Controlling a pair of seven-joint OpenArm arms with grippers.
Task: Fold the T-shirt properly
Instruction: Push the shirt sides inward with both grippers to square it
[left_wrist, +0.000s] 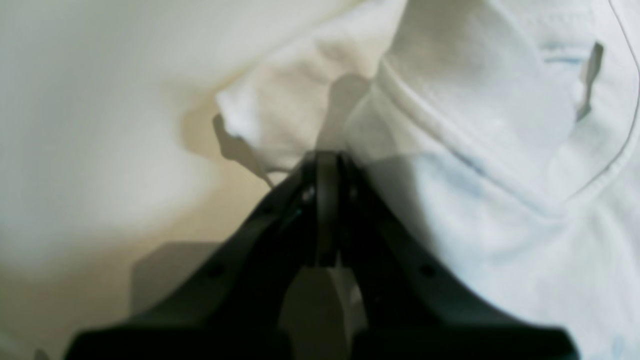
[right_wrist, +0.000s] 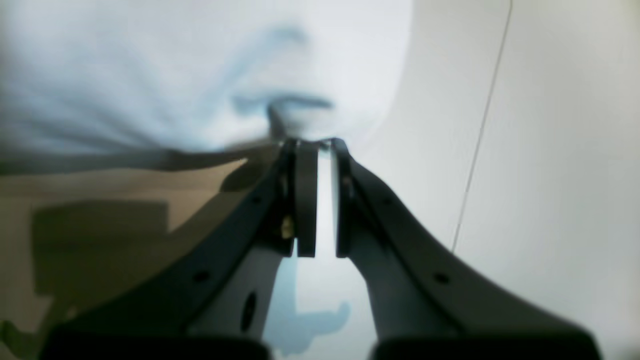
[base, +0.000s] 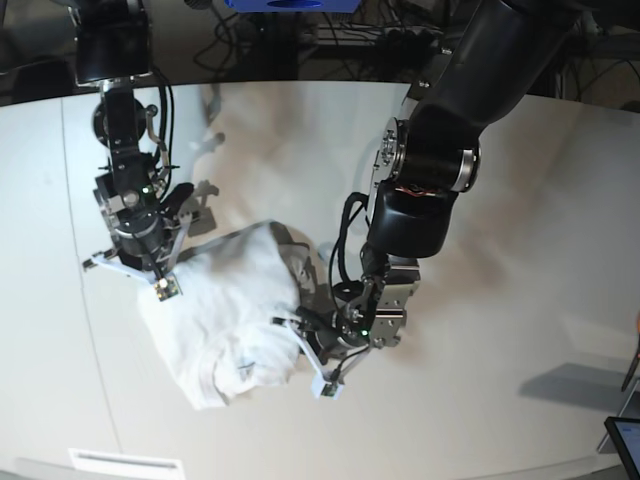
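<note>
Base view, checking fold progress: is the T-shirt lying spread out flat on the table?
No, the T-shirt is bunched in a rumpled heap on the table, pinched by the right gripper only.

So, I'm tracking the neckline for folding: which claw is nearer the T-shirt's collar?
Left. The left claw is shut empty against the cloth right beside the collar; the right claw grips the T-shirt at its far edge, away from the collar.

Left tool low, right tool raised: left tool (left_wrist: 327, 157) shut, right tool (right_wrist: 316, 145) pinching.
</note>
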